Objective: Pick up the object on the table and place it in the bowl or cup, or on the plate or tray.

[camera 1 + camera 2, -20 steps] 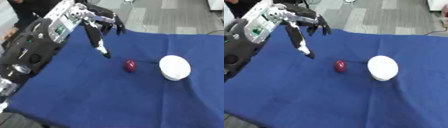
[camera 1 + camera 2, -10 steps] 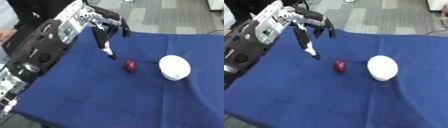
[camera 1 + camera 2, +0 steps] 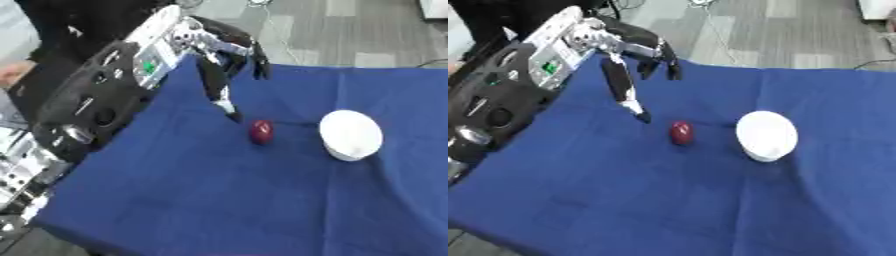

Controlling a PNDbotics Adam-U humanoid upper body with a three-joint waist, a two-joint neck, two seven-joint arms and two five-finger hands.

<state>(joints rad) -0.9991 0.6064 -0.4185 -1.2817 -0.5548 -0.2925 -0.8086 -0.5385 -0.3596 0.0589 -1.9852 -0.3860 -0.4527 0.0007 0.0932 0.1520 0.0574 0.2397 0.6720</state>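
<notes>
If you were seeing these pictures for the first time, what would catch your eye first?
The robot's big black left arm, reaching in from the left, its left hand open above the blue tablecloth. Just beyond its lowest fingers lies a small dark red object, with a white bowl to its right.

Red object (image 3: 261, 132) — beside white bowl (image 3: 350, 135)

Lab-like room: blue-clothed table (image 3: 219, 200), grey plank floor (image 3: 350, 30), floor cables (image 3: 719, 35).
</notes>
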